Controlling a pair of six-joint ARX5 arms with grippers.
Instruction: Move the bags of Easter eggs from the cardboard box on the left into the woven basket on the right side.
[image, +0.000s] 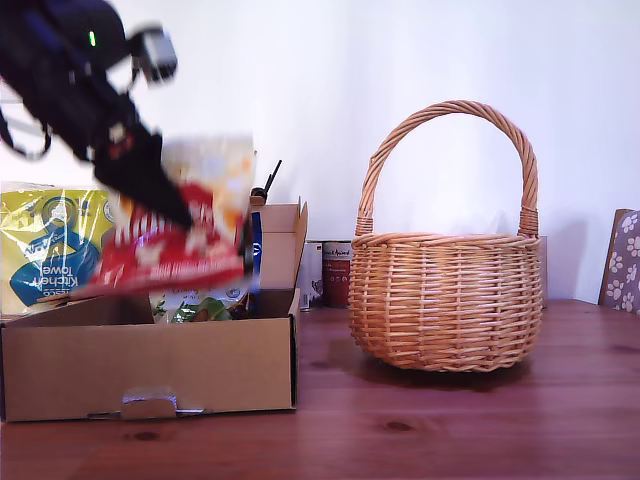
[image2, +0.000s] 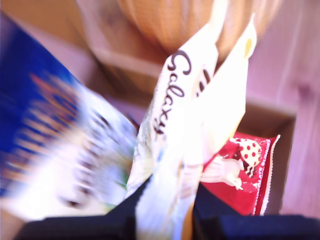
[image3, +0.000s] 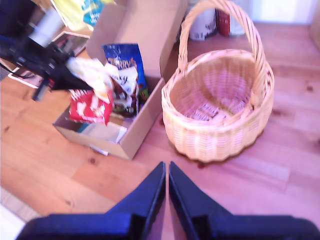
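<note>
Galaxy pouch (image2: 185, 115) pinched low between the jaws of my first gripper (image2: 165, 217): cream, glossy, dark script running up one face, creased down the middle. In the exterior view it is a pale blur (image: 210, 170) held above the cardboard box (image: 150, 365) at that view's left. Red-white pouch (image3: 90, 107) is held above the box by the same jaws, red with white print and a crimped edge. Blue pouch (image3: 125, 65) stands upright in the box by the raised flap, gold lettering too blurred to read in full. Woven basket (image: 445, 300), tan with a tall arched handle, sits at the exterior view's right, near the box but apart from it. Kitchen towel pack (image: 50, 245) is behind the box. My second gripper (image3: 166, 172) hovers over the table (image3: 60, 175), jaws pressed together.
</note>
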